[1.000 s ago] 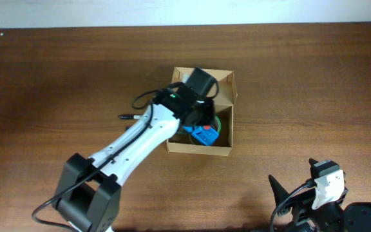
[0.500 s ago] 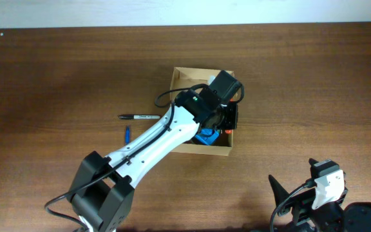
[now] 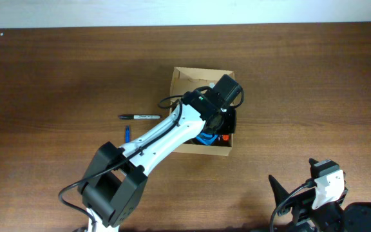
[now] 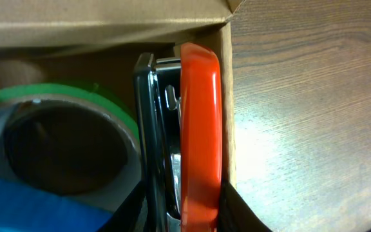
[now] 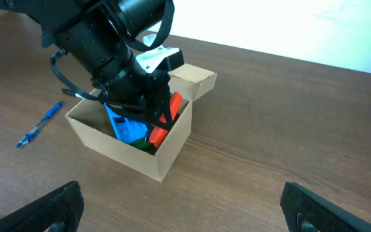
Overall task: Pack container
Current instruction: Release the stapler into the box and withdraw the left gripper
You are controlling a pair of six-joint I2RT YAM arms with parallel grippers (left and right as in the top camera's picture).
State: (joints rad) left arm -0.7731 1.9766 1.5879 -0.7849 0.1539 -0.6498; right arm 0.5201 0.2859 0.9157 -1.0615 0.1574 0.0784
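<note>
Left gripper (image 3: 225,127) clamped on stapler (image 4: 199,116) inside box (image 3: 198,148), against its right wall, tape roll (image 4: 63,142) alongside, right gripper (image 5: 185,209) wide open, empty, well apart from box

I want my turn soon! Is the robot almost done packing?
Partly. A green tape roll and a blue item already lie in the box. The left hand holds an orange stapler inside, against a wall, not yet released. A black marker and a blue pen wait on the table; the lid is open.

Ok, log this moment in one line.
left fingers: shut on orange stapler | orange stapler: in container, beside green tape roll | right fingers: open
</note>
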